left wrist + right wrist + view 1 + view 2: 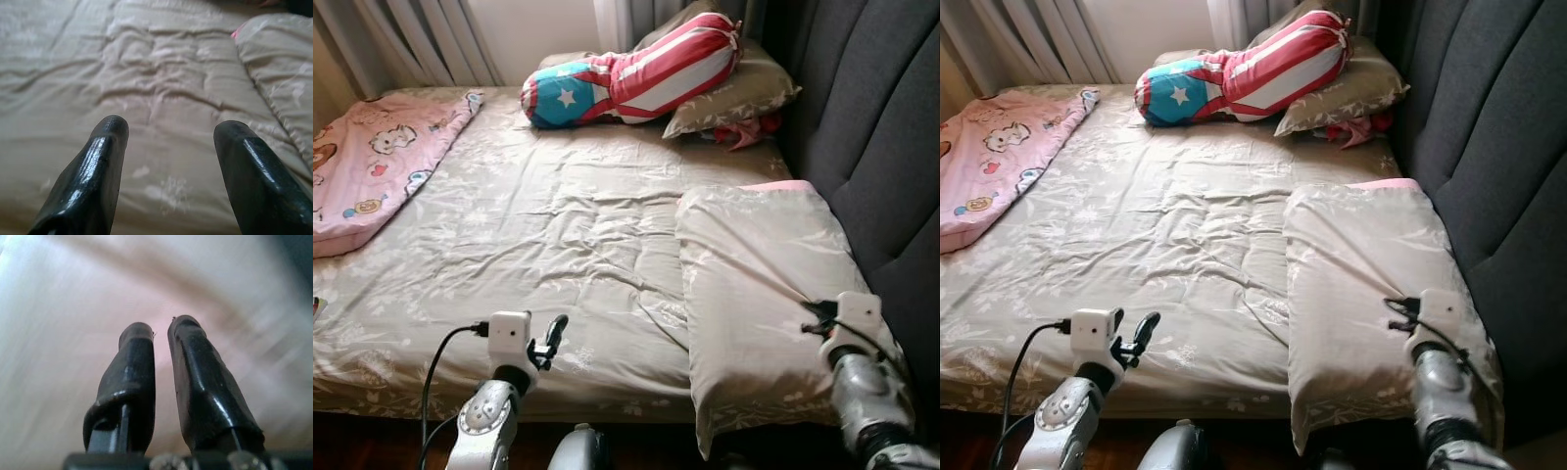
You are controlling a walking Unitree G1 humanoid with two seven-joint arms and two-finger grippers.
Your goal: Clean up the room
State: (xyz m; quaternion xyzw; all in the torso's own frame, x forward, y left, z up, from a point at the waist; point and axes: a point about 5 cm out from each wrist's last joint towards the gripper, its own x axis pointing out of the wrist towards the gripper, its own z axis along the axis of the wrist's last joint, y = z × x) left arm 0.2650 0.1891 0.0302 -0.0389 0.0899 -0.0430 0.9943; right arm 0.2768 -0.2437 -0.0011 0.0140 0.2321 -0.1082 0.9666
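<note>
R gripper [161,335] over creased beige floral pillow [754,284].

Across the frame, a bed [538,225]; along the right edge, its headboard [881,127]. Lower right, against the headboard, a pillow [759,284]. Top centre, a bolster [631,73] on a second pillow [744,93]. Upper left, a blanket [372,162].

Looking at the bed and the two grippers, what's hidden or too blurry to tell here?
- Red item at the headboard: mostly under the far pillow, both eye views.
- Right gripper: fingers nearly together; the right wrist view's smeared fabric hides whether they pinch the near pillow.
- Pink blanket: cut off by the eye views' left edge.
</note>
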